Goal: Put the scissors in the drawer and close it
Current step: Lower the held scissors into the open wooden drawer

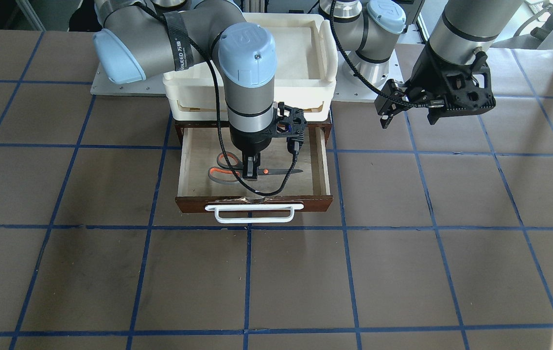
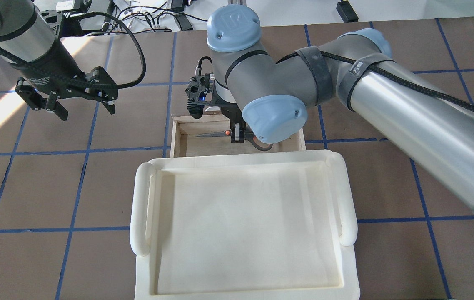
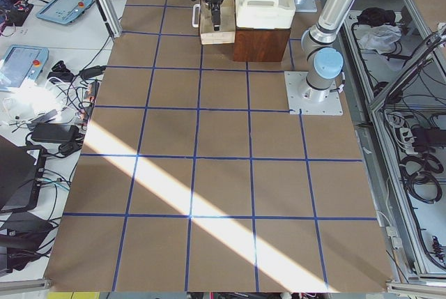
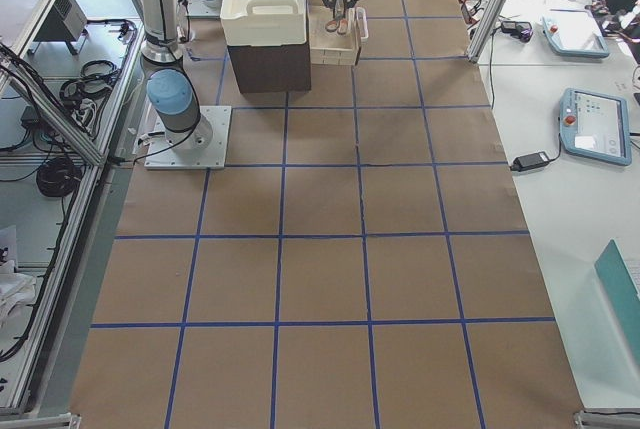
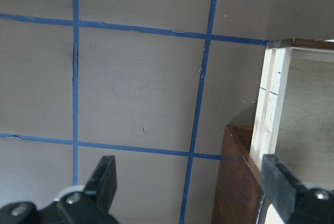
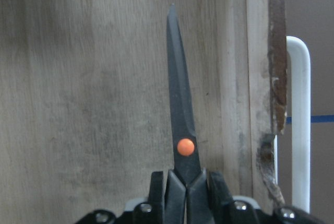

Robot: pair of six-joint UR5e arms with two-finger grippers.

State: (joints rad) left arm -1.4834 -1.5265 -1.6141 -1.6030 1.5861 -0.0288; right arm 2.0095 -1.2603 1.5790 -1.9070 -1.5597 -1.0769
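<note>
The slim dark scissors' handles are hidden at bottom centre by the right gripper, clenched on them below the orange pivot; the left gripper is spread wide.

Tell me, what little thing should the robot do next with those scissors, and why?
Probably open the right pincer and let go. It is clamped on the scissors near their orange pivot, and they sit low inside the open drawer, blades lying along its front. Whether they touch the floor I cannot tell, so a slight dip first may help.
</note>
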